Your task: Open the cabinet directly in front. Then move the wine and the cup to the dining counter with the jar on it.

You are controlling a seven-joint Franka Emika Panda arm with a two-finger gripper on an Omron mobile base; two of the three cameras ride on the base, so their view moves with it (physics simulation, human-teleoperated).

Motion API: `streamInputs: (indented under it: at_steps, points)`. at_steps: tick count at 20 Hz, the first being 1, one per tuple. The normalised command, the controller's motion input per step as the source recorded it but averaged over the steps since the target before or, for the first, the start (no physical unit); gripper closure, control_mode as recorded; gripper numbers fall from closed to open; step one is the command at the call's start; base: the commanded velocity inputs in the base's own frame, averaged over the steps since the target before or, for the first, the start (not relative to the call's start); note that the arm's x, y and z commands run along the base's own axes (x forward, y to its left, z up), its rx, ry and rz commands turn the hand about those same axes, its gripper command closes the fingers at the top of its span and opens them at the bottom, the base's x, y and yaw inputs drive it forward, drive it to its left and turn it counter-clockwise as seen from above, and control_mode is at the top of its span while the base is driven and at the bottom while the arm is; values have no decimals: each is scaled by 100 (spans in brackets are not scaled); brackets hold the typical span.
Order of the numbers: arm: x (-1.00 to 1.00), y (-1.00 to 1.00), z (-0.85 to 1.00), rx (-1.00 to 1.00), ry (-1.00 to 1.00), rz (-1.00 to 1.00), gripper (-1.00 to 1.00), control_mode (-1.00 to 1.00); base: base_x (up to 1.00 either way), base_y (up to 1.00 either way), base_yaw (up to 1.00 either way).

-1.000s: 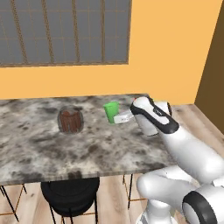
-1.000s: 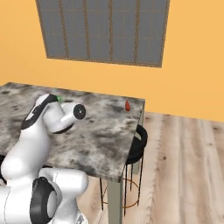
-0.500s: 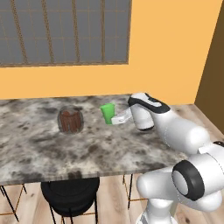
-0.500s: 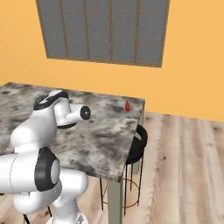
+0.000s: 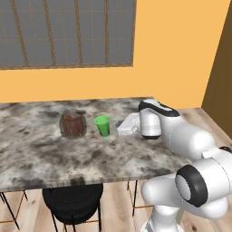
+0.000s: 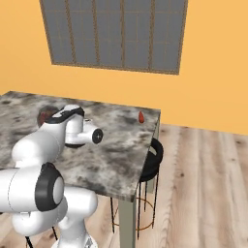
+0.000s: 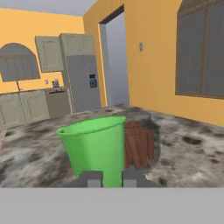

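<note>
The green cup (image 5: 102, 125) is in the air above the dining counter (image 5: 45, 158), slightly tilted, just right of the jar (image 5: 73, 125) with its dark reddish contents. My gripper (image 5: 120, 131) hangs low over the stone top, right of the cup, pointing at it. In the hand view the cup (image 7: 94, 146) rises close behind my gripper (image 7: 112, 179), whose fingertips (image 7: 91, 179) stand apart on either side of its foot. The jar (image 7: 142, 144) sits just behind the cup. The wine is out of view. I cannot tell which of the far beige cupboards (image 7: 49, 53) is the cabinet.
A small red object (image 6: 141, 117) lies near the counter's far right corner. Black stools (image 5: 72, 204) stand under the slab, one (image 6: 154, 152) at its right end. An orange wall with a grey window (image 5: 68, 31) lies behind. A grey fridge (image 7: 83, 83) stands far off.
The cup has moved left and down toward the jar and is still in the air above the counter. My hand swung round with it.
</note>
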Motion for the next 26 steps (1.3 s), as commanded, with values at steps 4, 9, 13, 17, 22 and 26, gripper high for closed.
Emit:
streamInputs:
  at_steps: [4,9,13,17,22,26]
  points:
    - [5,9,-1,0,0,0,100,-100,0,0,0]
    - [19,11,0,0,1,0,100,-100,0,0,0]
    - [0,0,0,1,0,0,100,-100,0,0,0]
    - [0,9,26,1,0,0,-100,-100,0,0,0]
    - [-25,10,100,5,0,-20,-100,-100,0,0,0]
    - [-39,6,100,3,7,-33,-100,-100,0,0,0]
